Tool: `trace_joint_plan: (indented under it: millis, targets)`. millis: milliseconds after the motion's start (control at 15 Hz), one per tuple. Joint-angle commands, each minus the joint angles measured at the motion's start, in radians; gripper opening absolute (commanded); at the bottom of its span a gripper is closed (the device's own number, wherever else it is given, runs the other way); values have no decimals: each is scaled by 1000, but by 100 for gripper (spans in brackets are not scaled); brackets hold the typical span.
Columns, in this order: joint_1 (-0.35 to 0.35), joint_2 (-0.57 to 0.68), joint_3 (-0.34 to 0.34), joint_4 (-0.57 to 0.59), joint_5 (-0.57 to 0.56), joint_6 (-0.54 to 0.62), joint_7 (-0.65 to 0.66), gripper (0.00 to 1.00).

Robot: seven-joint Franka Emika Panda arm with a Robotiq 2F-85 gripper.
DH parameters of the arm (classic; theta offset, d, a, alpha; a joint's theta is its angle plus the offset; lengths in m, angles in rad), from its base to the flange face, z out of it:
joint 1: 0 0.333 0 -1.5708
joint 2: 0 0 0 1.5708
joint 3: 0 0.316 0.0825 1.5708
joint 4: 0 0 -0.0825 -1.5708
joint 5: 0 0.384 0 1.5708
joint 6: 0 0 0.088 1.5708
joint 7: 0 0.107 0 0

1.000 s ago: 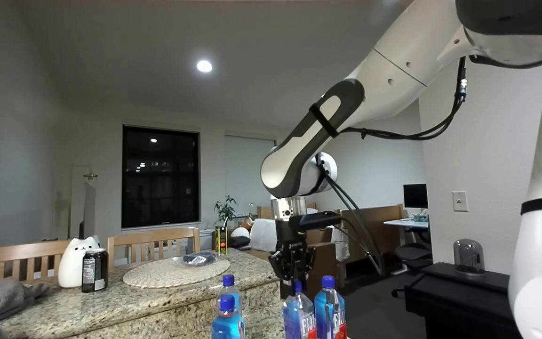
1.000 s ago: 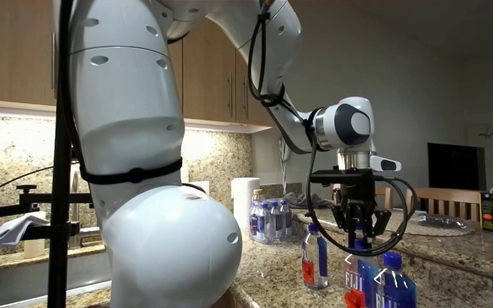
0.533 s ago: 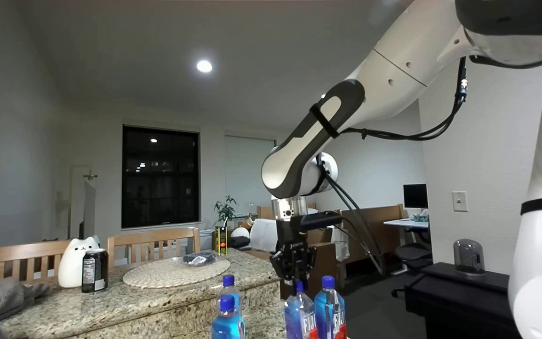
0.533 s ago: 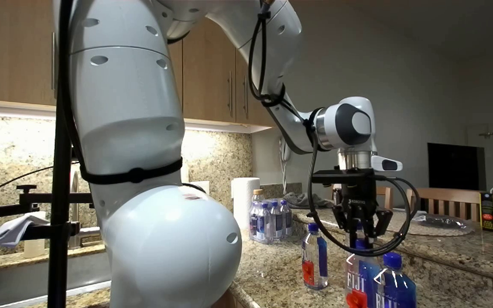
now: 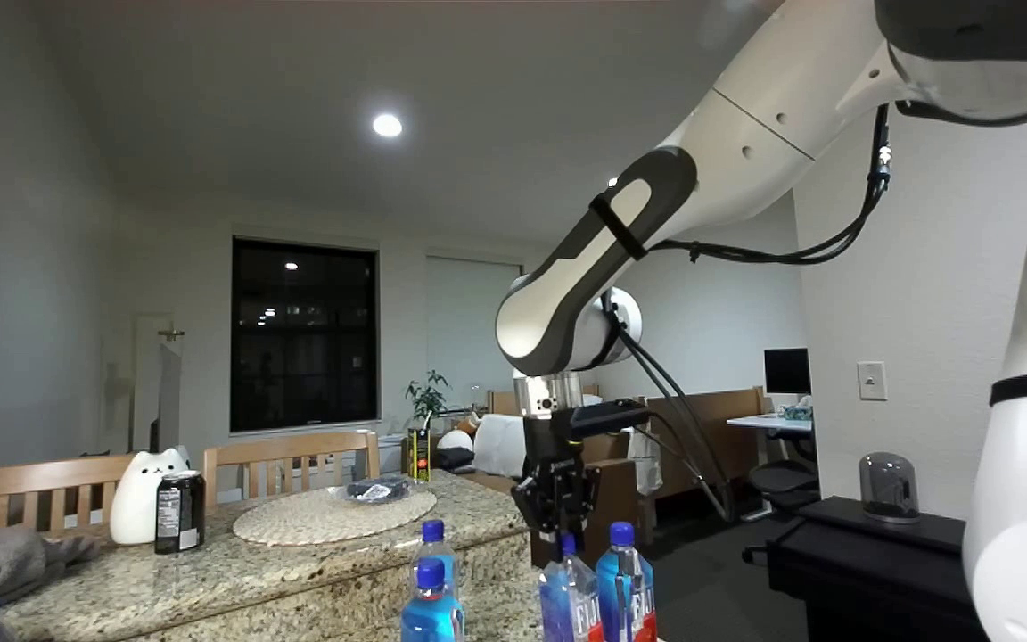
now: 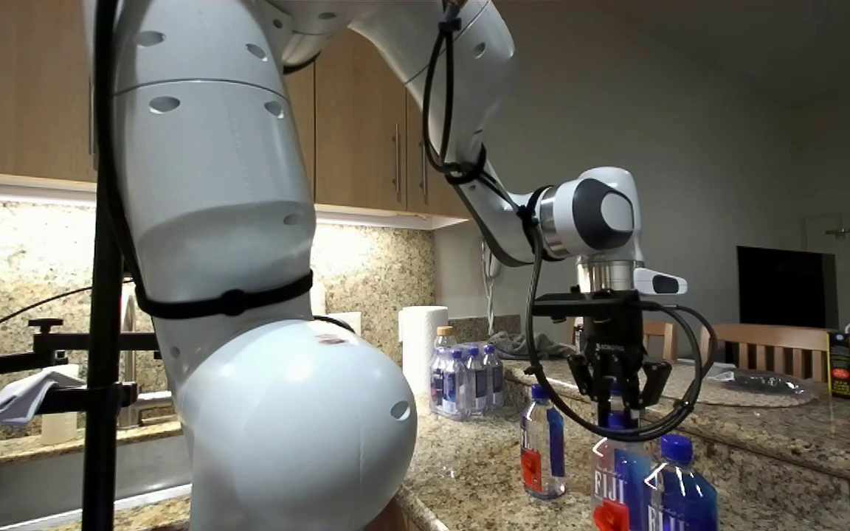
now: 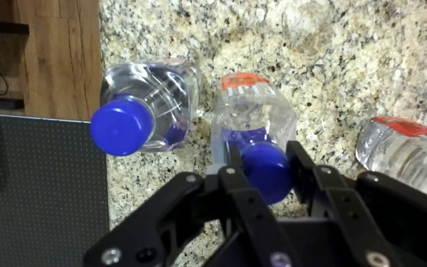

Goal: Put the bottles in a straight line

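Pinching, it seems, the blue cap (image 7: 268, 174) of the middle bottle (image 7: 252, 111) with close-set fingers (image 7: 301, 160), the claw (image 7: 264, 152) is above this bottle's near-upright long axis; a neighbour bottle (image 7: 154, 105) is just beside this bottle, a third bottle (image 7: 402, 155) farther apart.

A clear, blue-capped bottle (image 6: 545, 442) stands upright on the speckled worktop (image 6: 477, 472), near a second bottle (image 6: 612, 476) and a third bottle (image 6: 683, 493), also blue-capped, close together.

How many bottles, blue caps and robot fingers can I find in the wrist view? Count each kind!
Bottles: 3, one cut off by the picture's right edge
Blue caps: 2, the third bottle's cap is out of view
Fingers: 2
Total: 7
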Motion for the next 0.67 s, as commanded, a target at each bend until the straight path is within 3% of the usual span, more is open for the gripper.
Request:
trace_joint_plan:
  millis: [0,600]
  targets:
    - [-13,-59,18,-72,-21,30,31,15]
    - [-31,-51,19,-77,-42,40,71,15]
